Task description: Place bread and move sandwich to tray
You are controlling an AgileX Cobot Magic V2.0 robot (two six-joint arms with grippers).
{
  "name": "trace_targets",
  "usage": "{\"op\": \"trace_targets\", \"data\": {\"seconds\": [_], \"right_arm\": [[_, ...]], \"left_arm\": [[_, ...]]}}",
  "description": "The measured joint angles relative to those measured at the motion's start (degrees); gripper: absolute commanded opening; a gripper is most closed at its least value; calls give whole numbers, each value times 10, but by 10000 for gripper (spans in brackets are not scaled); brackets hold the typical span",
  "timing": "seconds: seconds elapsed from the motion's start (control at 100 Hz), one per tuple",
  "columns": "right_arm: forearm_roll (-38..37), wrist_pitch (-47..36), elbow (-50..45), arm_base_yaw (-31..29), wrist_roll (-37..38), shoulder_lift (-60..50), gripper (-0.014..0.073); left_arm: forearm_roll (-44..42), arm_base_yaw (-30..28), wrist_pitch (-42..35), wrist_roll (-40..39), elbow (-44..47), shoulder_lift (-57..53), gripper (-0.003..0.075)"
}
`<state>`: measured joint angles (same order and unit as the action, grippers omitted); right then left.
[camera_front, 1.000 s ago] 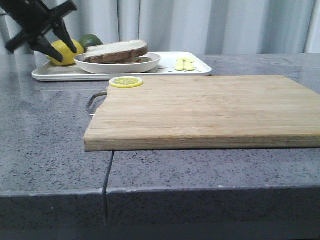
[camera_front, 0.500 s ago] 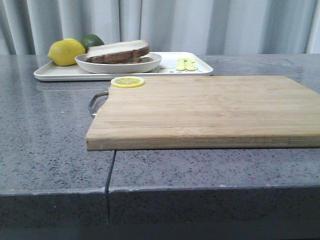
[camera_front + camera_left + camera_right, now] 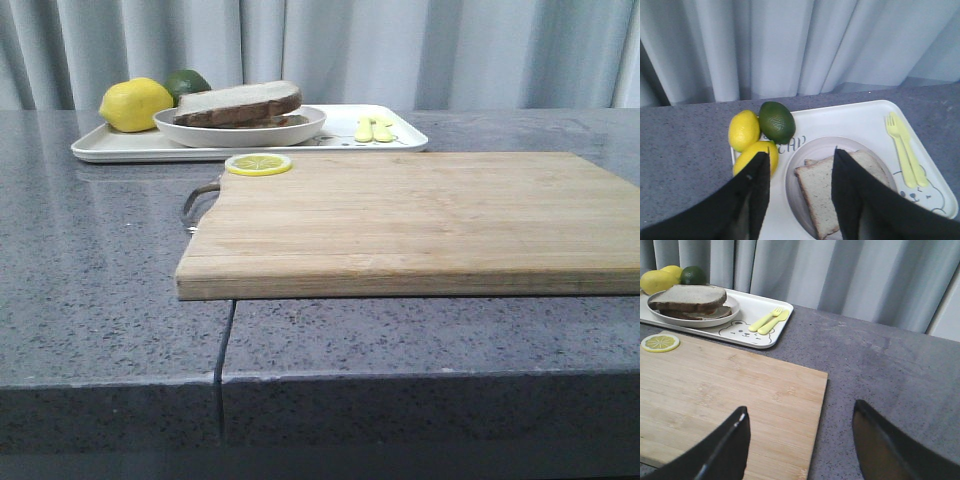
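Note:
The sandwich (image 3: 240, 103) lies on its round white plate (image 3: 240, 134), and the plate stands on the white tray (image 3: 120, 148) at the back left. Its top is a thick slice of white bread with a dark crust; no egg shows. In the left wrist view my left gripper (image 3: 800, 152) is open and empty above the tray (image 3: 865, 120), its fingers apart over the sandwich (image 3: 817, 195) and plate (image 3: 790, 185). My right gripper (image 3: 800, 409) is open and empty over the right edge of the wooden cutting board (image 3: 730, 390). Neither gripper shows in the front view.
Two lemons (image 3: 744, 129) and a lime (image 3: 776, 121) lie on the tray's far left corner, with a yellow fork and spoon (image 3: 902, 145) at its right end. A lemon slice (image 3: 258, 164) lies on the cutting board (image 3: 420, 220). A grey curtain hangs behind the table.
My left gripper stood at the front view's upper left a second ago and has gone out of that view. The sandwich, plate and tray have not been moved.

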<state>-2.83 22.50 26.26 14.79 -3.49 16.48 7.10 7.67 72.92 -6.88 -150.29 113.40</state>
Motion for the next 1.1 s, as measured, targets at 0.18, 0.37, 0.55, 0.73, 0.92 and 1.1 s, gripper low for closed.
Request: {"op": "trace_targets", "data": {"seconds": [0.18,0.37,0.55,0.73,0.92,1.1], "right_arm": [[0,0,0,0,0,-1,458],[0,0,0,0,0,-1,458],[0,0,0,0,0,-1,458],[0,-1,0,0,0,-1,458],[0,-1,0,0,0,-1,458],[0,-3,0,0,0,-1,458]], "left_arm": [[-49,13,-2,0,0,-1,274],[-95,33,1,0,0,-12,274],[-153,88,3,9,5,-51,274],[-162,127,4,26,31,-114,274],[-167,131,4,30,134,-209,274],[-169,131,-25,34,311,-349,274]]}}
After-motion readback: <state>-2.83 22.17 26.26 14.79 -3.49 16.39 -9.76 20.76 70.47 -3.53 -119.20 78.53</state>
